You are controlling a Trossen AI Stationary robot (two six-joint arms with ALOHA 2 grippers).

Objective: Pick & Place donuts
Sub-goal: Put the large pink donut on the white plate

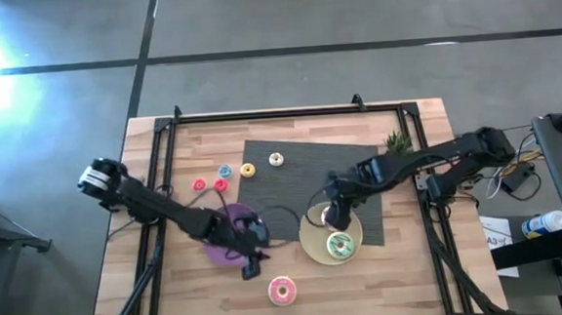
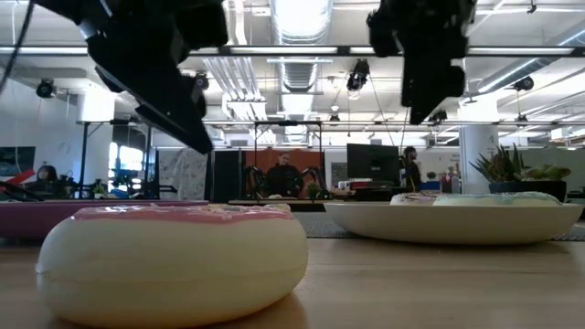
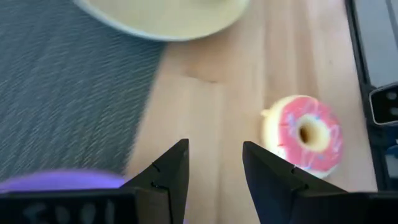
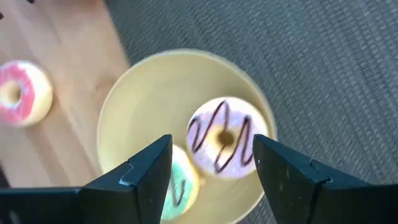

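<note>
The pink donut (image 1: 282,291) (image 3: 305,134) lies flat on the wood near the table's near edge. It is large in the low view (image 2: 174,260). The white-brown donut (image 4: 224,146) and the green donut (image 1: 340,245) (image 4: 180,186) lie side by side in the cream plate (image 1: 311,248). Several tiny donuts (red (image 1: 200,184), blue (image 1: 225,171), yellow (image 1: 248,169), white (image 1: 276,159)) sit toward the far side. My left gripper (image 1: 253,262) (image 3: 214,146) is open and raised beside the purple plate (image 1: 218,247), a short way from the pink donut. My right gripper (image 1: 329,216) (image 4: 212,138) is open, raised over the cream plate.
A dark grey mat (image 1: 301,171) lies under the cream plate and the white tiny donut. A small green plant (image 1: 395,142) stands at the mat's far right corner. A black frame rail (image 1: 259,115) runs round the tabletop. Bare wood (image 1: 386,278) lies along the near edge.
</note>
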